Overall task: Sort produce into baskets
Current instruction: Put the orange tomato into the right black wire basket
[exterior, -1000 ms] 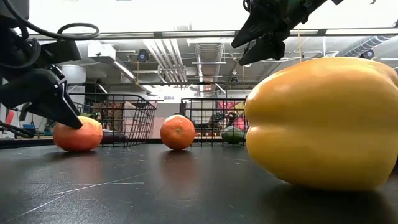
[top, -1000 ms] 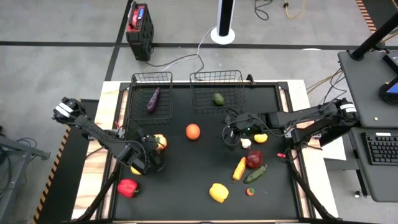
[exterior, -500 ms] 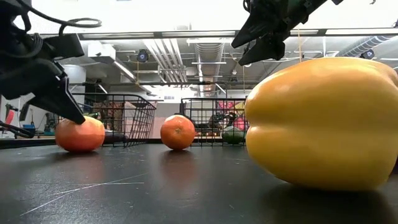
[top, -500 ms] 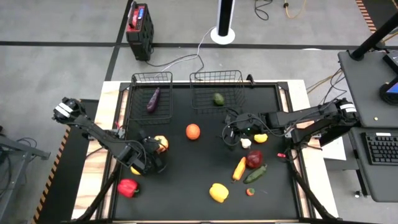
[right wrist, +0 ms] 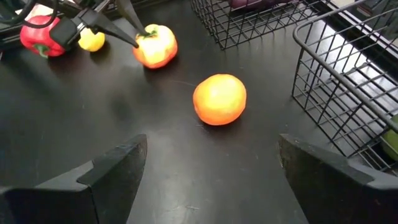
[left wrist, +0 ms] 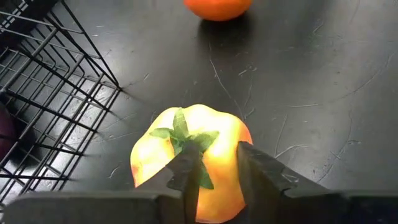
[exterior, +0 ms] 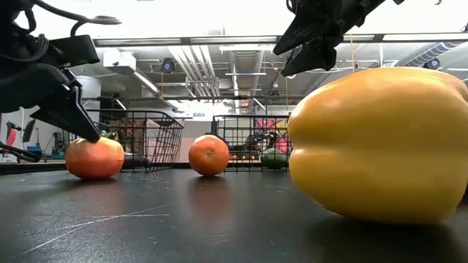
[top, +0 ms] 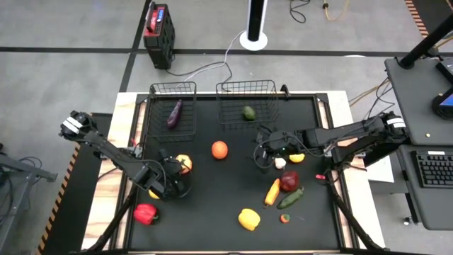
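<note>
Left wrist view, left tool (left wrist: 214, 163) fingers astride tomato's (left wrist: 186, 140) green stem

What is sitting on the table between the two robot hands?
An orange. In the high view it lies on the black mat between the left gripper, which is on a yellow-orange tomato, and the open right gripper.

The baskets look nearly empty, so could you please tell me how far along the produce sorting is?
Done: an eggplant lies in the narrower basket, an avocado in the wider basket. In hand: nothing yet, the left end effector is astride the stem of a yellow-orange tomato. Left: the orange, red pepper, yellow pepper and the others on the table.
</note>
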You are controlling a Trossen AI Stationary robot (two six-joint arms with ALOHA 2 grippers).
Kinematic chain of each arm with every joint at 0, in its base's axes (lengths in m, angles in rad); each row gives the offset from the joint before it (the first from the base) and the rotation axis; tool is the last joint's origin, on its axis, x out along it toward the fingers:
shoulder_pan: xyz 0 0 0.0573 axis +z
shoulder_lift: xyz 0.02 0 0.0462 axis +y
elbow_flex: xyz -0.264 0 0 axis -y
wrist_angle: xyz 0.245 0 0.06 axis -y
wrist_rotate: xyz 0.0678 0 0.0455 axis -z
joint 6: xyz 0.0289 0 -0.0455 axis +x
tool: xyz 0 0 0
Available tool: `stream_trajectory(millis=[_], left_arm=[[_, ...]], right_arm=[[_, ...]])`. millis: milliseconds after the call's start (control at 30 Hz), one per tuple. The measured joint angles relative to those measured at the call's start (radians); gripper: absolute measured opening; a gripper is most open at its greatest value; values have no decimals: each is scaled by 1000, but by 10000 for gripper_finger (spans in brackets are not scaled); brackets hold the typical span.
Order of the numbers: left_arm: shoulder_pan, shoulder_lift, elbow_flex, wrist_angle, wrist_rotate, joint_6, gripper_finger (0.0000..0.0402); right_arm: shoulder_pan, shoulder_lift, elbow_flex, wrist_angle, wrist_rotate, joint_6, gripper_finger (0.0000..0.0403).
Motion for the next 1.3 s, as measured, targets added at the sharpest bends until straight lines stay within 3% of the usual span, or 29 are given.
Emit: stream_trajectory(millis=[333,933,1100,1300], left_arm=[[0,0,9,-6,7,15,5],[0,2,114,-46,-9,153,0],[0,3,99,-45,-14,170,33],[1,3,67,-41,-97,149,120]], right_arm=[[1,0,0,0,0,1,350],[1,0,0,-1,0,1,350],[1,0,0,-2,0,1,350],[12,0,0,-2,-1,1,350]])
